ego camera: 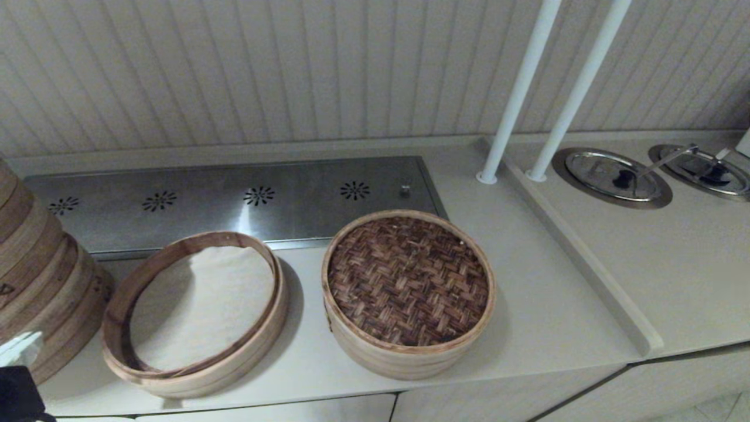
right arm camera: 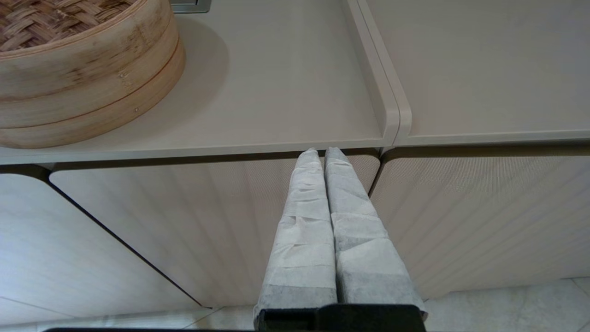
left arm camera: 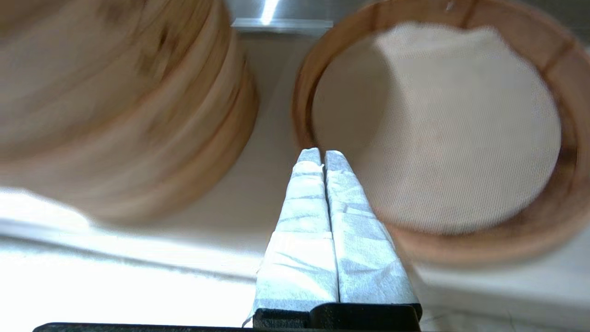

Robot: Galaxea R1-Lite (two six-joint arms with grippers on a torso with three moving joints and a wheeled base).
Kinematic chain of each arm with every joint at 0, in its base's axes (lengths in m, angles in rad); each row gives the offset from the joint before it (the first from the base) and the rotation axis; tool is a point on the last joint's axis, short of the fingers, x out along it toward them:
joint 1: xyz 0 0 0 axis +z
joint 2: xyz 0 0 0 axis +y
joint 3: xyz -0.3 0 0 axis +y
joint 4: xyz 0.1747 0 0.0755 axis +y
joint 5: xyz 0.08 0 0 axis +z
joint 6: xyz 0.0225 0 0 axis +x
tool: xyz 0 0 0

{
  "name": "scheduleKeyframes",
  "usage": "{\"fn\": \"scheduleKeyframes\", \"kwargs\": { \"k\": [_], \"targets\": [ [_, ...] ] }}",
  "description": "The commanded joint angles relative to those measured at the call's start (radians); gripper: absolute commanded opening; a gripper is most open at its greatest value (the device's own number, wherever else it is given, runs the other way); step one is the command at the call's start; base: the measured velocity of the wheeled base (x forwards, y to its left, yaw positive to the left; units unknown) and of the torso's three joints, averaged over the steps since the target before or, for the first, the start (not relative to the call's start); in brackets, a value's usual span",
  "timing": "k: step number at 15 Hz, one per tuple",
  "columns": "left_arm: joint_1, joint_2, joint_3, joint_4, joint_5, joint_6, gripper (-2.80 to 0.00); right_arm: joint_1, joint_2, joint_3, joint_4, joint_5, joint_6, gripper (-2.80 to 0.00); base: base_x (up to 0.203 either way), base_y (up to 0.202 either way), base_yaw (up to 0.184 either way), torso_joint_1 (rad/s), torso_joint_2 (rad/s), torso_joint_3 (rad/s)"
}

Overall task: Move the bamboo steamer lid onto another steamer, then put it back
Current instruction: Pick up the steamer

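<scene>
The bamboo steamer lid (ego camera: pixel 407 281), its brown herringbone weave facing up, rests on a pale bamboo-walled basket (ego camera: pixel 404 360) at the counter's middle front. That basket's floor is hidden, so no dark slats show. The right wrist view catches the lid's weave (right arm camera: pixel 41 18) above the basket's wall (right arm camera: pixel 92 83). My right gripper (right arm camera: pixel 321 151) is shut and empty, below the counter's front edge, to the right of that basket. My left gripper (left arm camera: pixel 318 154) is shut and empty, low at the front left between the tall stack and the whitish-lined steamer.
A steamer with a whitish inside (ego camera: pixel 196 310) stands left of the lidded one. A tall stack of steamers (ego camera: pixel 41 281) fills the far left. Behind lies a steel vent plate (ego camera: pixel 234 199). Two white poles (ego camera: pixel 515 94) and a raised counter edge (ego camera: pixel 580 252) are to the right.
</scene>
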State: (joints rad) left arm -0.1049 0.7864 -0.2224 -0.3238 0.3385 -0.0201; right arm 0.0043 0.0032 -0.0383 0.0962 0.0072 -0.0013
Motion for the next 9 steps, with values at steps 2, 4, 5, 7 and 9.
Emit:
{"fn": "scheduleKeyframes", "kwargs": {
  "k": [2, 4, 5, 7, 9],
  "targets": [
    [0.003, -0.198, 0.074, 0.062, 0.007, -0.020, -2.80, 0.000, 0.001, 0.000, 0.000, 0.000, 0.000, -2.80, 0.000, 0.000, 0.000, 0.000, 0.00, 0.000],
    [0.005, -0.289, 0.099, 0.162, 0.035, -0.030, -2.80, 0.000, 0.001, 0.000, 0.000, 0.000, 0.000, -2.80, 0.000, 0.000, 0.000, 0.000, 0.00, 0.000],
    [0.006, -0.342, 0.109, 0.201, 0.054, -0.029, -2.80, 0.000, 0.001, 0.000, 0.000, 0.000, 0.000, -2.80, 0.000, 0.000, 0.000, 0.000, 0.00, 0.000],
    [0.009, -0.434, 0.124, 0.270, 0.077, -0.020, -2.80, 0.000, 0.001, 0.000, 0.000, 0.000, 0.000, -2.80, 0.000, 0.000, 0.000, 0.000, 0.00, 0.000],
    [0.060, -0.482, 0.155, 0.328, 0.075, 0.010, -2.80, 0.000, 0.001, 0.000, 0.000, 0.000, 0.000, -2.80, 0.000, 0.000, 0.000, 0.000, 0.00, 0.000]
  ]
}}
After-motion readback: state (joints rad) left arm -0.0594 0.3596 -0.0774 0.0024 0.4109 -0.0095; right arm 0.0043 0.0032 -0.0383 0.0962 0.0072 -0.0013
